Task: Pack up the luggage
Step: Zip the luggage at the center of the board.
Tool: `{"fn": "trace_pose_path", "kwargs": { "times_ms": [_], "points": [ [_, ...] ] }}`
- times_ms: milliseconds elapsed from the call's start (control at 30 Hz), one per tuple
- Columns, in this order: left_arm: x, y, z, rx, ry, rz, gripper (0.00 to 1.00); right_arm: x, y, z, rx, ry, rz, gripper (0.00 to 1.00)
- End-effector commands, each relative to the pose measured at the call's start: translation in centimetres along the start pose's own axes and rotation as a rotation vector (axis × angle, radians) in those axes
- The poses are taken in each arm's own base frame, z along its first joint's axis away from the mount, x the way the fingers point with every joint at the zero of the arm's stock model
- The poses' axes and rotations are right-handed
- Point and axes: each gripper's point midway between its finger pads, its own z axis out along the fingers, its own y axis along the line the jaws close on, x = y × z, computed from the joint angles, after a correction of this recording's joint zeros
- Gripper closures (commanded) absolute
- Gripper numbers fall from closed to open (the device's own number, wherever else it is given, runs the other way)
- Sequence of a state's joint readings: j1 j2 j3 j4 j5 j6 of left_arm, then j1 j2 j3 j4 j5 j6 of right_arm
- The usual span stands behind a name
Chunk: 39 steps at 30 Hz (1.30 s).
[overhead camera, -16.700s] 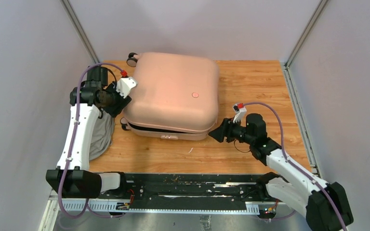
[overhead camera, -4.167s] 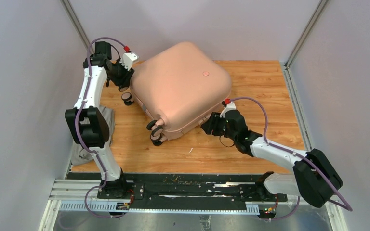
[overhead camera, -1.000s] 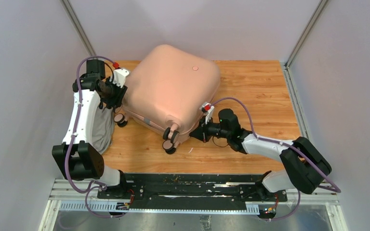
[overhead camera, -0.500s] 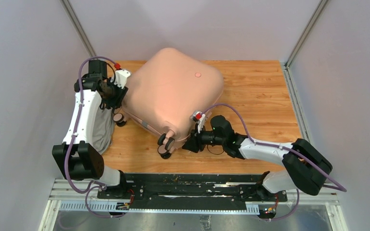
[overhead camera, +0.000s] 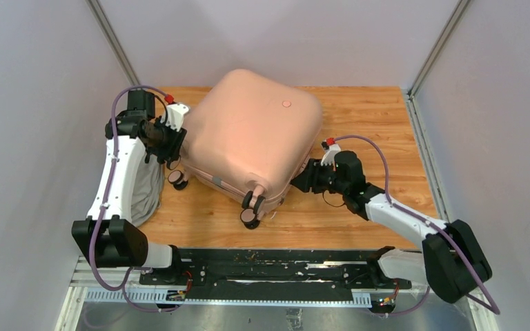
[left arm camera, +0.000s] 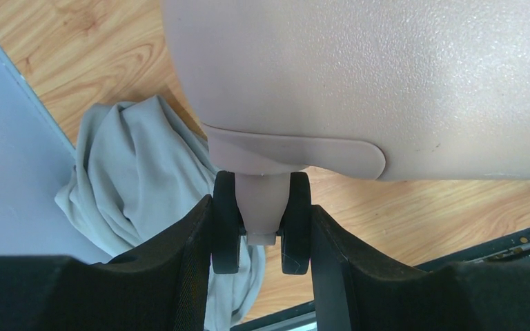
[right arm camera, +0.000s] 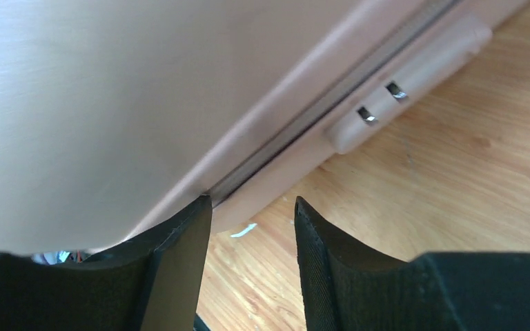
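Two weak spots stood out. The left tool (left arm camera: 261, 243) was clamped on one twin wheel (left arm camera: 261, 217) of the luggage (overhead camera: 252, 134), which lay closed and skewed across the middle of the desk (overhead camera: 369, 114). A caster could swivel or roll, so any pull might twist the luggage rather than steer it. The right tool (right arm camera: 252, 238) stood parted at the seam beside the latch (right arm camera: 408, 81), gripping nothing, and could skid off the smooth pink surface. The grey cloth (left arm camera: 128, 172) lay outside, near the clamped wheel. No brand, label or writing was readable.
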<state>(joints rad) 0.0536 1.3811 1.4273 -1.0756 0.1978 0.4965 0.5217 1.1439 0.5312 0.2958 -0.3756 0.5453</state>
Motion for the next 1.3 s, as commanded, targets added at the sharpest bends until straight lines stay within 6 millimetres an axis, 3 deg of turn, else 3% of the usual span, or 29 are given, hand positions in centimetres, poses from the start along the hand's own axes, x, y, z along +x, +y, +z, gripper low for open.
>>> {"fn": "trace_pose_path", "kwargs": {
  "times_ms": [0,167,267,333,533,667,767,833,933,1100,1267],
  "points": [
    [-3.7,-2.4,-2.6,0.055,-0.211,0.050,1.00,-0.5,-2.8,1.5,0.082,0.041,0.064,0.50],
    [-2.5,-3.5,-2.7,0.086,-0.197,0.035,1.00,-4.5,-2.7,4.3,0.027,0.039,0.001,0.56],
    [-2.3,-3.6,-3.1,0.081,-0.203,0.040,1.00,-7.2,-1.4,4.8,-0.015,0.008,-0.088,0.57],
    [-2.3,-3.5,-3.4,0.068,-0.209,0.040,1.00,-7.8,-1.3,4.7,-0.005,0.015,-0.133,0.55],
    [-1.9,-3.3,-4.1,0.030,-0.211,0.025,1.00,-7.1,-2.4,4.0,0.043,0.052,-0.182,0.47],
    [-1.4,-2.9,-4.2,-0.004,-0.195,0.018,1.00,-6.3,-4.1,2.1,0.172,0.059,-0.137,0.29],
    [-1.2,-2.6,-4.3,-0.021,-0.191,0.018,1.00,-5.9,-5.0,0.9,0.226,0.046,-0.107,0.08],
    [-1.3,-2.5,-4.4,-0.028,-0.193,0.021,1.00,-5.9,-6.3,0.2,0.263,0.005,-0.010,0.02],
    [-1.4,-2.5,-4.6,-0.032,-0.200,0.027,1.00,-5.8,-9.5,-0.9,0.364,-0.030,0.180,0.00],
    [-1.9,-2.1,-4.8,-0.044,-0.204,0.020,1.00,-3.8,-8.3,-0.3,0.198,0.065,0.208,0.00],
    [-2.2,-2.1,-5.3,-0.045,-0.221,0.024,1.00,-5.0,-7.8,-0.5,0.094,-0.030,0.369,0.00]
  ]
}}
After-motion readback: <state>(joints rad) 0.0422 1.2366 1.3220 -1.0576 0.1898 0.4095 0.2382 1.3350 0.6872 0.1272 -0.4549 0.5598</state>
